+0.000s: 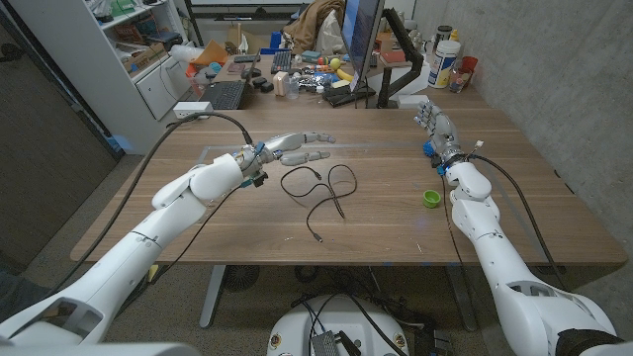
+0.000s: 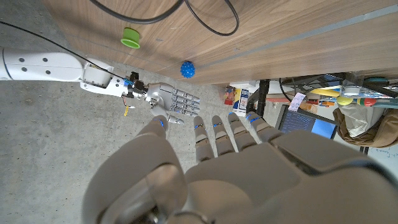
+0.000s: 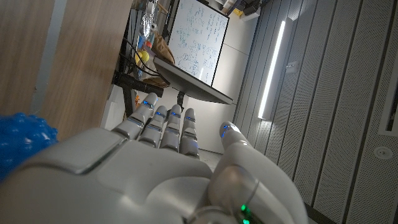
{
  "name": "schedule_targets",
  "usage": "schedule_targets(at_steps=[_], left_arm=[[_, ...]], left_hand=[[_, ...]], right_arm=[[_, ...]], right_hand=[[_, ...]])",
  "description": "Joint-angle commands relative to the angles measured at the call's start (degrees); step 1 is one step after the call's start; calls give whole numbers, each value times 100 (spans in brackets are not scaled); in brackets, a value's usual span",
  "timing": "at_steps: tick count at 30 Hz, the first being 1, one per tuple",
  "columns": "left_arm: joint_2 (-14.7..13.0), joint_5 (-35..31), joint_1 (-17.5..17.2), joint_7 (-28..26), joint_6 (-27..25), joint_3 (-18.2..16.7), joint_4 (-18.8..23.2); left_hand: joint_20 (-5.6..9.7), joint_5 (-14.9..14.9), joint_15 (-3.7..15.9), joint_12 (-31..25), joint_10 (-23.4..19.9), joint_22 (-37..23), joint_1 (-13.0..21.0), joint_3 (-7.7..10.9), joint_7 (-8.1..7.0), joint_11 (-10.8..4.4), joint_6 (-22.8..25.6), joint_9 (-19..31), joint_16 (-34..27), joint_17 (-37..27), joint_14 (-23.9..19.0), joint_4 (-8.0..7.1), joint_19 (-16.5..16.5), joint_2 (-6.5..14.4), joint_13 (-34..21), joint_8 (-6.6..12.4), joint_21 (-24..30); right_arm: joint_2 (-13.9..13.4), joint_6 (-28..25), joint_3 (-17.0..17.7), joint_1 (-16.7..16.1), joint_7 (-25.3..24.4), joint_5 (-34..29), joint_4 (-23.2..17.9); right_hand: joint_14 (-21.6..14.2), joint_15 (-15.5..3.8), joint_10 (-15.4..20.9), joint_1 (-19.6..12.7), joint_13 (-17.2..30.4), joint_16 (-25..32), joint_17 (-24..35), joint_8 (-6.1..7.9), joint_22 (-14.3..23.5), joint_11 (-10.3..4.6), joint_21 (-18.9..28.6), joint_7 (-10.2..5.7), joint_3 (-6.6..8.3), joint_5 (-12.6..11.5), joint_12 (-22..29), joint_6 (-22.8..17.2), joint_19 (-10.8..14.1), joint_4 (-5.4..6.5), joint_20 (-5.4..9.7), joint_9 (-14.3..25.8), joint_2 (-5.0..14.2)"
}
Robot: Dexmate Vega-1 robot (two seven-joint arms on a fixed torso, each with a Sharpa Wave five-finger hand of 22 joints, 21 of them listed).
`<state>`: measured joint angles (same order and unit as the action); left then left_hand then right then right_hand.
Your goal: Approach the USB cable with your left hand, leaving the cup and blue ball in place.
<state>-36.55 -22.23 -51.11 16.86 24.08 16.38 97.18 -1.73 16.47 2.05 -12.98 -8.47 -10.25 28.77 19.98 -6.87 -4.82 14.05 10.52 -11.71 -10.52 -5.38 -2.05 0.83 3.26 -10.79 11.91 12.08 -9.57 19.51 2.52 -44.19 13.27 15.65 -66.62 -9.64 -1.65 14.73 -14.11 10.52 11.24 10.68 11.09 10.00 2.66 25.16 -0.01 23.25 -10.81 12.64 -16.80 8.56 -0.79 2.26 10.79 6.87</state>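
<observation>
The black USB cable [image 1: 321, 193] is seen looped at the table's [image 1: 247, 222] middle, just beside the empty, outstretched left hand [image 1: 292, 148], while the right hand [image 1: 435, 124], fingers extended and empty, is held beside the blue ball [image 1: 431, 149] and near the green cup [image 1: 431, 198].

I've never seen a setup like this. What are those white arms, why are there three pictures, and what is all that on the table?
This is a robot with two white arms, each ending in a hand with fingers. The wide picture comes from a camera on its head, looking down at a wooden table. The other two come from cameras on its wrists, looking along the palm of each hand, so they appear turned around.

On the table lie a black USB cable in loose loops, a small green cup and a blue ball. The left hand reaches toward the cable with fingers stretched out, holding nothing. The right hand waits beside the ball, also holding nothing. Behind the table are shelves and a cluttered desk.
</observation>
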Motion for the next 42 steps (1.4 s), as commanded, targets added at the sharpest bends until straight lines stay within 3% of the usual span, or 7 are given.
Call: schedule_targets(at_steps=[1,22,42], left_arm=[[-7,-4,-1,143,-113,99,48],[6,62,60,338,-242,231,-13],[81,-11,121,340,-402,382,-152]], left_hand=[[-5,-10,44,-14,-79,-32,40,-13,15,-22,42,29,8,-14,-68,13,-31,4,-29,40,14],[-1,-20,63,-1,-121,-33,38,-19,19,-18,110,31,15,-15,-107,6,-26,9,-31,39,5],[-19,-26,152,-7,-225,-33,45,-21,24,-118,214,33,23,-13,-144,5,-44,12,-31,50,6]], right_arm=[[-30,-11,10,-20,48,42,2],[-59,-50,41,-50,65,57,-26],[-75,5,87,-12,122,83,102]], right_hand=[[-19,14,37,70,16,-18,3,12,15,-27,-15,-5,17,-24,-26,-15,46,-26,127,11,-3],[-31,15,46,75,16,-20,1,13,16,-26,-70,2,30,-26,-28,-25,76,-35,120,11,2],[-35,9,58,86,16,-21,2,15,18,-15,-111,-10,34,-25,-27,-36,93,-37,117,12,1]])
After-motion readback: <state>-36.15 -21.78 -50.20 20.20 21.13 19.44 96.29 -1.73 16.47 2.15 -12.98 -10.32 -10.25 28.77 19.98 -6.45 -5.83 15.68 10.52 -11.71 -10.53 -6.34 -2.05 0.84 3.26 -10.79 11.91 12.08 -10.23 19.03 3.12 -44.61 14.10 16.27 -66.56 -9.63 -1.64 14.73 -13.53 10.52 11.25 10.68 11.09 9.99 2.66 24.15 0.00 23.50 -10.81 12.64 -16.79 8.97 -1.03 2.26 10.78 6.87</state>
